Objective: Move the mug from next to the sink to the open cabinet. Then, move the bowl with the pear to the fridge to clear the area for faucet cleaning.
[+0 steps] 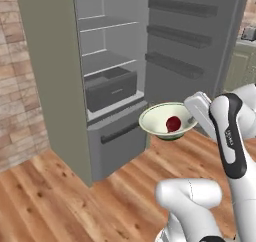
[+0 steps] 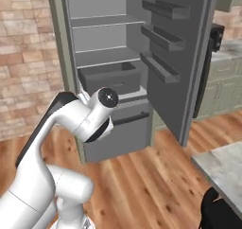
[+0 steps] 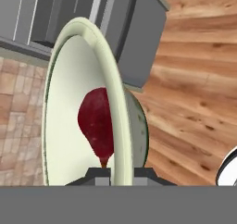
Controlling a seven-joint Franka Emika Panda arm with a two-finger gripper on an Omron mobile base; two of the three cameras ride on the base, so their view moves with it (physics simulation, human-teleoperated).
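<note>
We are on the second job now: our gripper (image 3: 116, 172) pinches the rim of the wide cream-white bowl (image 1: 159, 117) with the small dark red pear (image 1: 173, 123) inside, up in front of the open tall grey fridge (image 1: 55, 76), not yet on a shelf.

Hidden and cropped parts around the open fridge

The fridge (image 1: 60, 81) runs past the top edge in both base views, so its upper shelves are cut off. In the right base view the arm's white body covers the lower left of the fridge interior. In the hand view the bowl (image 3: 78, 102) blocks much of the fridge behind it, and the bowl's lower rim sinks between the gripper (image 3: 121, 173) tips.
</note>
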